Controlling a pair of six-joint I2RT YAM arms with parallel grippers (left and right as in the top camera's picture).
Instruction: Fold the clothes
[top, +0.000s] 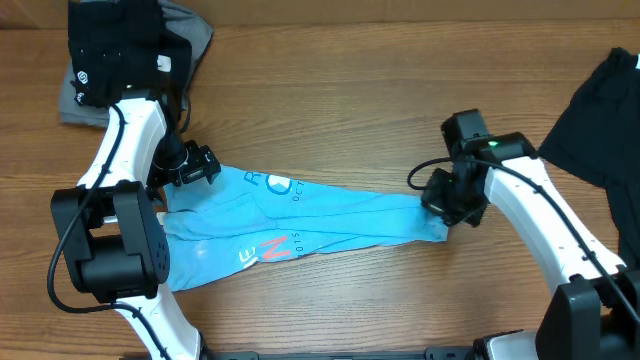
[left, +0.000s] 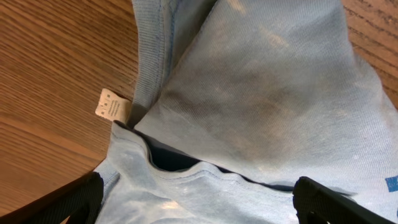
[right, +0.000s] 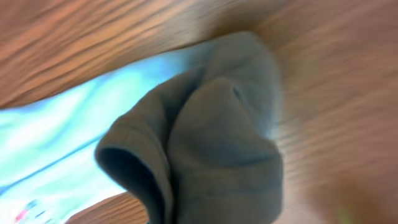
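Light blue T-shirt (top: 300, 215): is lying on the wooden table (top: 330, 90), its right end lifted, between the two arms.
Long axis: is lying left to right across the table, dipping slightly toward the right end.
Shape: is spreading wide at the left end and tapering to a gathered point at the right.
Print: white lettering and a red-orange mark (top: 275, 248) are being shown face up near the lower edge.
Left gripper (top: 195, 165): is being held at the shirt's upper left edge; its fingers (left: 81, 202) are being kept wide apart, with the neckline and a small white label (left: 113, 106) in view ahead of them.
Right gripper (top: 447, 200): the tapered end is being held bunched in it; the fingers are being hidden by cloth.
Black garment (top: 600, 110): is lying at the far right.
Grey garment (top: 195, 30): is lying at the top left.
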